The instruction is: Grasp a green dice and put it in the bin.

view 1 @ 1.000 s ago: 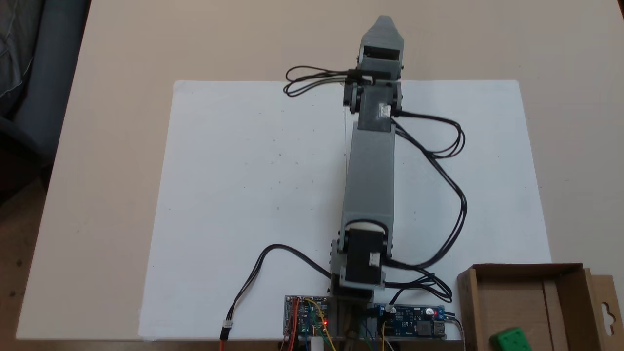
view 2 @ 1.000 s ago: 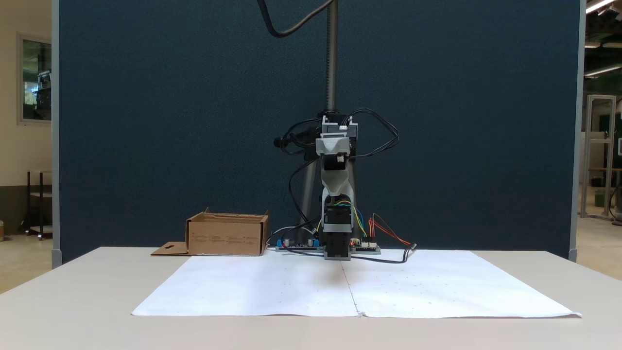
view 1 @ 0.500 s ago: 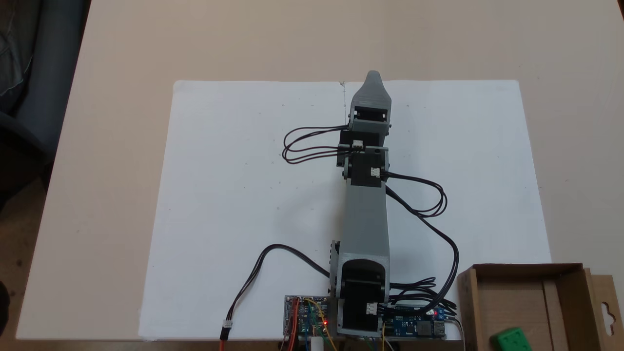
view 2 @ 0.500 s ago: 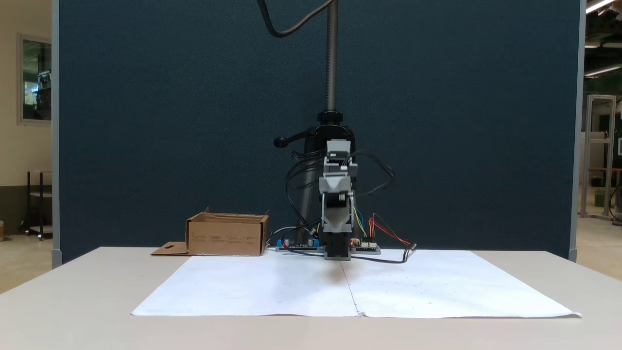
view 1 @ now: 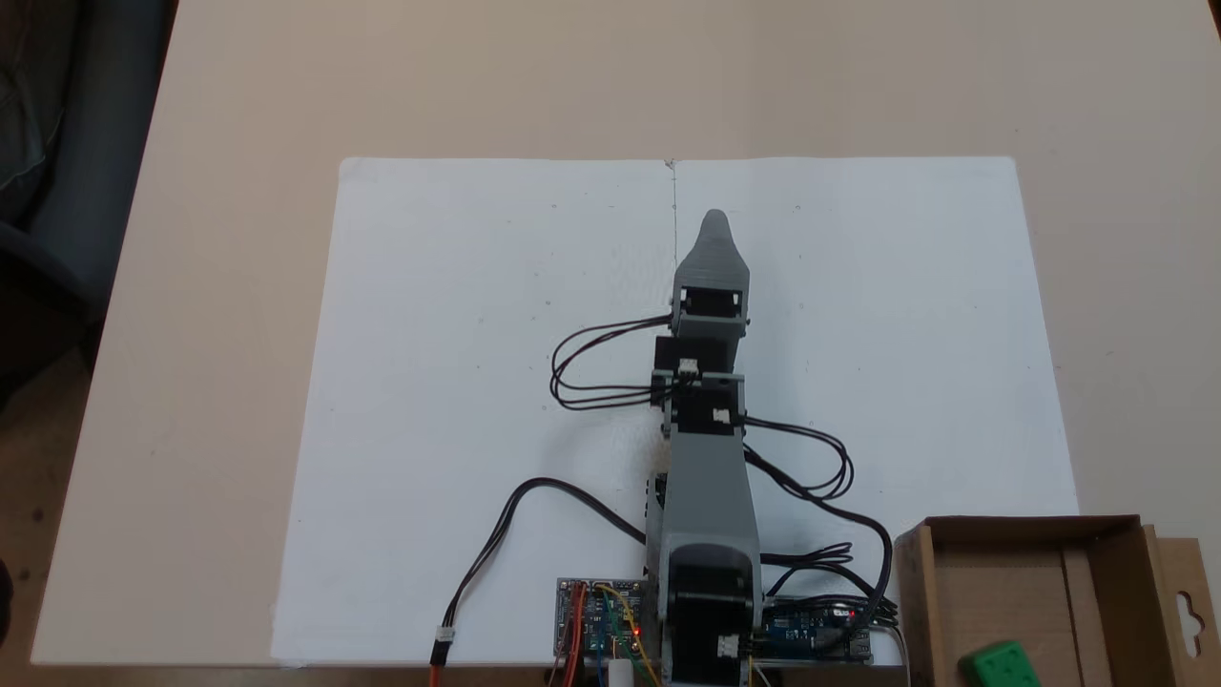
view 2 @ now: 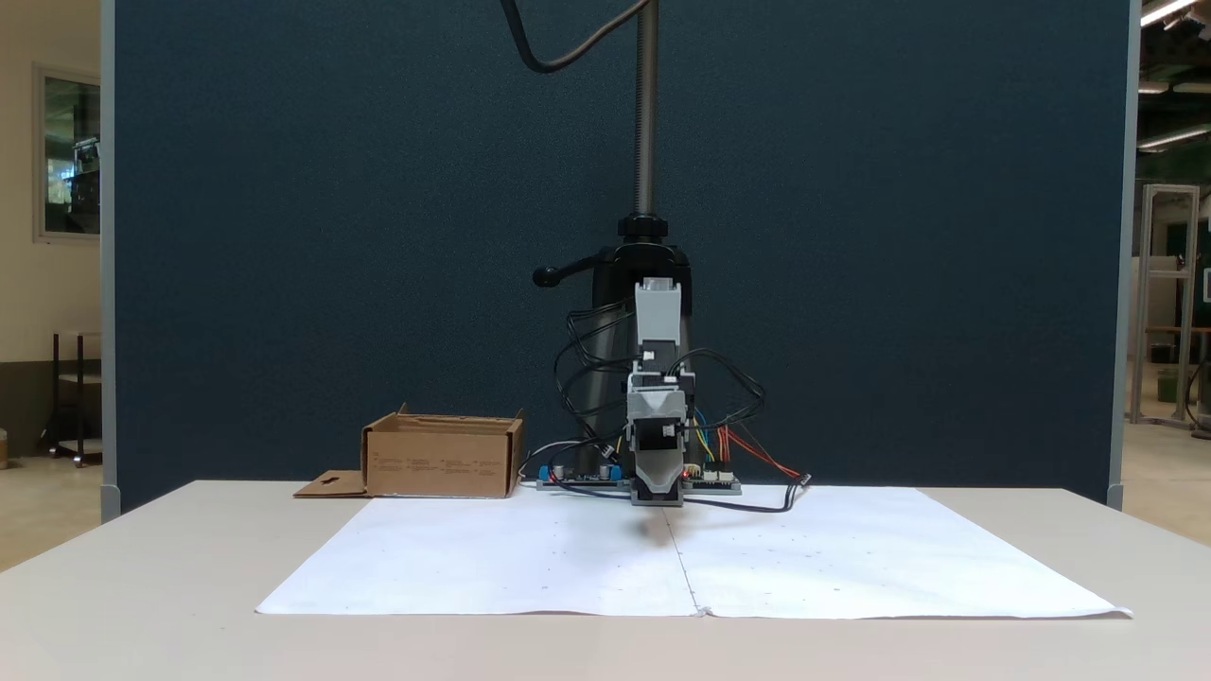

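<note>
Fixed view from above: gripper over white paper, jaw state impossible to tell. Green dice already inside bin, well behind and right. Likely risk: pointless re-grasp knocking cardboard.

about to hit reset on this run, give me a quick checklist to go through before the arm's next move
1. green dice inside the bin: ok.
2. Nothing held in the gripper: ok.
3. Gripper over the white paper, apart from the bin: ok.
4. Bin upright on the table: ok.
5. Black cables loop free at the arm's side, unsnagged: ok.
</note>
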